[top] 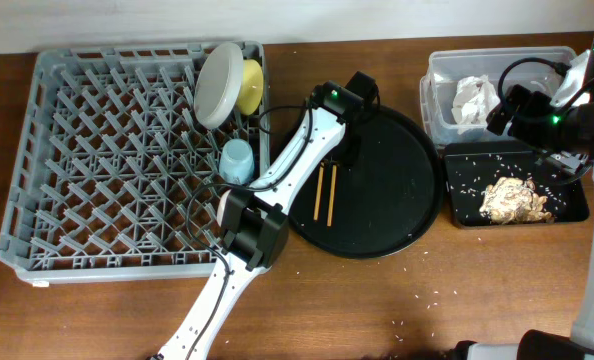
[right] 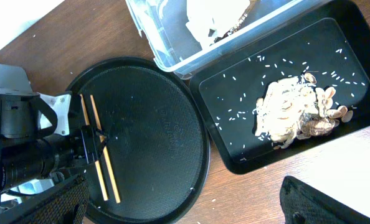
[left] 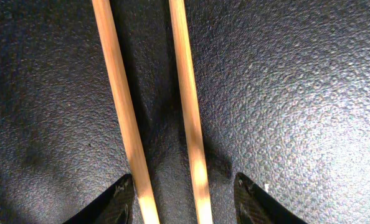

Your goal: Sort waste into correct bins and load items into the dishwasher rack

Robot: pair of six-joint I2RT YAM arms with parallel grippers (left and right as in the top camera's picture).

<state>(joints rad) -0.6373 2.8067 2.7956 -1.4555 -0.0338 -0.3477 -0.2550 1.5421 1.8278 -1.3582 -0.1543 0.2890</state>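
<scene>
The two wooden chopsticks (top: 325, 192) lie side by side on the round black tray (top: 397, 200). My left gripper (left: 185, 202) is open and low over the tray, with both chopsticks (left: 188, 112) between its fingers. It also shows in the overhead view (top: 341, 152). My right gripper (right: 185, 208) is open and empty, high above the bins (top: 525, 112). The stained napkin (top: 473, 98) lies in the clear tub (top: 437, 70). The food scraps (top: 513, 198) lie in the shallow black tray (top: 462, 205). The plate (top: 217, 84), yellow bowl (top: 251, 86) and blue cup (top: 237, 160) stand in the grey rack (top: 97, 160). The pink cup is not in view.
Pale rice grains are scattered in the shallow black tray (right: 235, 112) and on the wooden table (top: 417, 300). The left arm's base (top: 252, 230) is out of view. A white wall runs along the table's back edge.
</scene>
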